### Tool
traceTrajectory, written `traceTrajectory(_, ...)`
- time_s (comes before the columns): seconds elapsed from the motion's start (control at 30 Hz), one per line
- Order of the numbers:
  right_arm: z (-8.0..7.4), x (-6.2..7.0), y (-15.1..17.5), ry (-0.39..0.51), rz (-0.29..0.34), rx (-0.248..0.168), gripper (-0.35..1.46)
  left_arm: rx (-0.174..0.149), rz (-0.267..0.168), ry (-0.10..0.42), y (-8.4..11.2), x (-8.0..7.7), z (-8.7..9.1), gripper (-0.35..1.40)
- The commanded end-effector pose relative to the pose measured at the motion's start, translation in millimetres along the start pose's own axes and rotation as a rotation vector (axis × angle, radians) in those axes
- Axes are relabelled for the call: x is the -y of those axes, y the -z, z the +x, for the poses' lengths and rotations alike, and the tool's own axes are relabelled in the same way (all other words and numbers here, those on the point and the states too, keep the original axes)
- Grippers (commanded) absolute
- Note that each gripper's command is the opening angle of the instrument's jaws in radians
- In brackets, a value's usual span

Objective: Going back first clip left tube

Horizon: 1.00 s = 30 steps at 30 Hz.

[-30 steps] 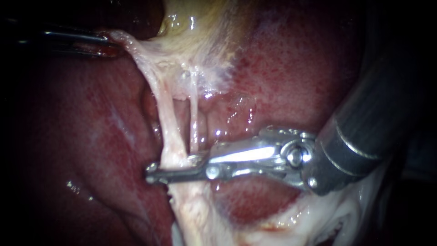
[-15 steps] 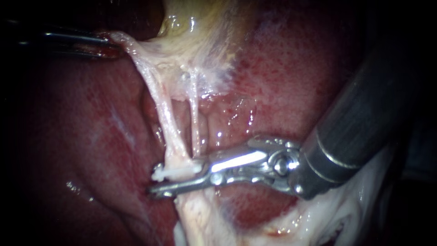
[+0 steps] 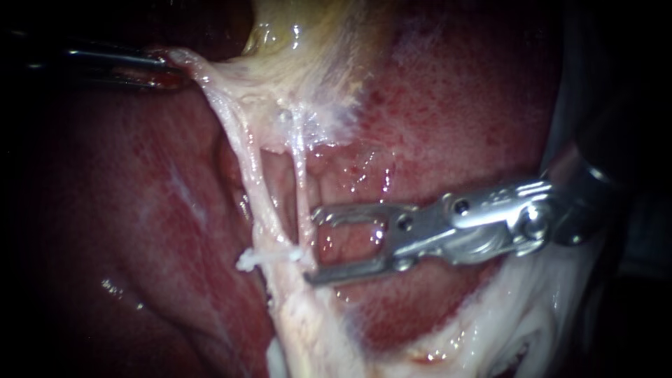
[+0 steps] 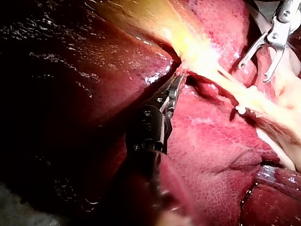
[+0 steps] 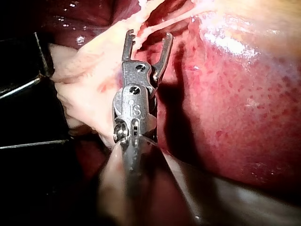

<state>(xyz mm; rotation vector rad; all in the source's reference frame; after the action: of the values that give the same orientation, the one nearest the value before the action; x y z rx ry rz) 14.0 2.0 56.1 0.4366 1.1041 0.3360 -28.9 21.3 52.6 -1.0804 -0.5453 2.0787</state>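
Now the white clip (image 3: 269, 257) sits on the left tube (image 3: 255, 182), near 8 o'clock. My right instrument (image 3: 313, 245) waits just beside it, pincer apart and empty. I think this is the pull-back step: next, slide straight out toward 3 o'clock. My left instrument (image 3: 157, 66), at 10 o'clock, looks clamped on pale tissue (image 3: 206, 73), though it is dark there. I see no label I can read.

so the left tube (image 3: 250, 168) is a pale, shiny strand pulled tight, running from the far left down toward the near middle and getting thicker there, and there's one little white clip (image 3: 269, 257) clamped crosswise on its lower stretch, with its end poking out to the left
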Motion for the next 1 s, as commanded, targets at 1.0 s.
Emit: traceTrajectory(1.0, -0.5, 0.5, 9.1, 0.1, 0.004, 0.002, 0.5, 0.002, -0.037, -0.028, -8.9, -0.2, -4.1, -0.35)
